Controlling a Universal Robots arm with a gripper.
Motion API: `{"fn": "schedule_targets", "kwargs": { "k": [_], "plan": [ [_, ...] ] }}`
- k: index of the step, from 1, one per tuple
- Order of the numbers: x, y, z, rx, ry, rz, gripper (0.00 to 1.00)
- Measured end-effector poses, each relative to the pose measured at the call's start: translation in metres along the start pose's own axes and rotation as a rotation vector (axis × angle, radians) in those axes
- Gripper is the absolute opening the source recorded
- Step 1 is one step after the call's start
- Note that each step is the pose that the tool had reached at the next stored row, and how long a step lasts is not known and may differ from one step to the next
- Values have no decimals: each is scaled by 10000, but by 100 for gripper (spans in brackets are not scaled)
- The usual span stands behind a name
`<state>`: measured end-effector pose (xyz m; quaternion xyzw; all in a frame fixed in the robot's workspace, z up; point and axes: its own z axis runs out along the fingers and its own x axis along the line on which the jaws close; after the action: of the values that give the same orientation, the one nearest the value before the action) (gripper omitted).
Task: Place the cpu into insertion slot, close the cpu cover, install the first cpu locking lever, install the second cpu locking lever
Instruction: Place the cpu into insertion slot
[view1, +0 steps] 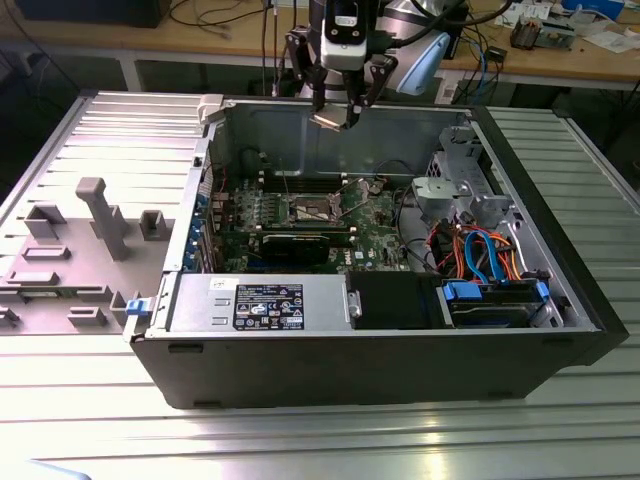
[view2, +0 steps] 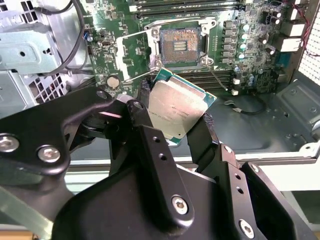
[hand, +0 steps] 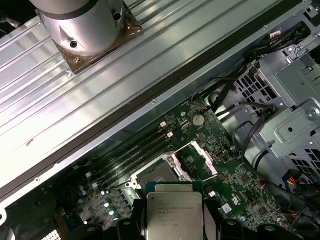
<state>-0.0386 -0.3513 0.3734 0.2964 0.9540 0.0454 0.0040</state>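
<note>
My gripper (view1: 338, 115) hangs above the back wall of the open computer case, shut on the cpu (view1: 335, 121). In both wrist views the cpu (view2: 177, 107) (hand: 173, 212) is a silvery square with a green edge, pinched by its sides between black fingers (view2: 206, 134). The insertion slot (view2: 181, 46) (hand: 152, 175) (view1: 313, 209) lies open and bare on the green board, well below the chip. The cpu cover (view2: 131, 56) (hand: 198, 159) (view1: 362, 192) stands swung up beside the slot.
Long black memory slots (hand: 135, 152) run beside the slot. A metal drive cage (view1: 460, 185) with orange and blue cables (view1: 480, 255) fills the exterior view's right. A grey power supply (view1: 265, 305) sits along the front. A grey fixture (view1: 100, 215) stands outside the case.
</note>
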Motion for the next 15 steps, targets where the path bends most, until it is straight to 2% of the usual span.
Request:
{"fn": "schedule_targets", "kwargs": {
  "k": [15],
  "plan": [
    [0,-1,6,-16,-74,823,55]
  ]
}}
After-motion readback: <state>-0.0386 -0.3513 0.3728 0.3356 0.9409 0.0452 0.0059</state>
